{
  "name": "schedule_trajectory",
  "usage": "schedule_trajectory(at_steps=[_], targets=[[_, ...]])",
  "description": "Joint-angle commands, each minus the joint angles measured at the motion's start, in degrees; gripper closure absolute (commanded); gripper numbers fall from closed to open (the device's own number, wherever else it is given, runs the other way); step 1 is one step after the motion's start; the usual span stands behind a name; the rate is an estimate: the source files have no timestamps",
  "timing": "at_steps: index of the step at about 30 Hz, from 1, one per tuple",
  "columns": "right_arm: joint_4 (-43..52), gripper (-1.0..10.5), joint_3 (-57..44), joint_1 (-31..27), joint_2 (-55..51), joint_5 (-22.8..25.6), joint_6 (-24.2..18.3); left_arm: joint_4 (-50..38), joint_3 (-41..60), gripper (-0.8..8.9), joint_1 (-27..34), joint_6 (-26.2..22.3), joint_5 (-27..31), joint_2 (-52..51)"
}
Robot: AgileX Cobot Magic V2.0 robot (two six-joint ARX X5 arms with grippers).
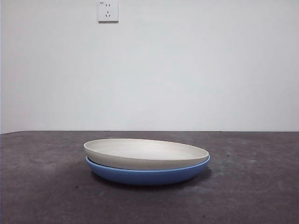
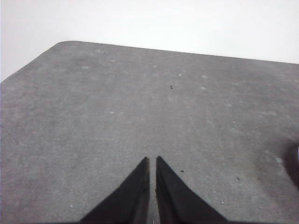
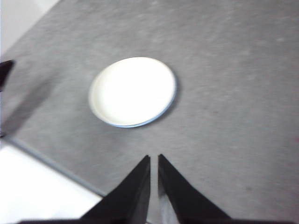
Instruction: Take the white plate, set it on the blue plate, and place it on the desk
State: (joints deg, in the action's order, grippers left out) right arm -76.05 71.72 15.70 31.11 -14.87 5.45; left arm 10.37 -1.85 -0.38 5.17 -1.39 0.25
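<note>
- The white plate (image 1: 146, 154) sits nested inside the blue plate (image 1: 148, 175), slightly tilted, its left rim riding a little higher than its right.
- The blue plate rests flat on the bench (image 1: 42, 186), in the middle of the bench in the front view, nearer the front edge than the back one; only its curved underside and a thin rim line show beneath the white one.
- From the right wrist view the white plate (image 3: 132, 91) looks bright and washed out, with the blue plate (image 3: 163, 113) showing only as a thin crescent along one side of its rim.
- The right end effector (image 3: 154, 161) hangs above the bench (image 3: 233, 93), well apart from the stacked plates, its jaws drawn almost together with only a thin slit between them and nothing in them.
- The left end effector (image 2: 153, 163) hangs over a bare stretch of the bench (image 2: 117, 102) near a rounded corner, its jaws likewise nearly together and carrying nothing.
- Beyond the bench's far edge stands a plain white wall (image 1: 187, 70), with a wall socket (image 1: 108, 11) high up.
</note>
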Motion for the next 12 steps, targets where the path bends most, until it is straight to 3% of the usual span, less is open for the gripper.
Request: schedule_trajectory(at_steps=[1,7,12], targets=[[8.6,9.2,-5.7,-4.4,-2.0,0.1,-8.9,0.3,1.2,7.89,0.0,-0.6,0.1,-0.1],[45.0,9.2,-32.8,-12.9,-12.9,0.1,-10.8,0.3,1.2,7.89,0.0,-0.6,0.1,-0.1],[67.4,9.2,-54.0,-17.5,-21.9,2.9,-10.6,0.3,1.2,7.89,0.0,-0.6,0.1,-0.1]])
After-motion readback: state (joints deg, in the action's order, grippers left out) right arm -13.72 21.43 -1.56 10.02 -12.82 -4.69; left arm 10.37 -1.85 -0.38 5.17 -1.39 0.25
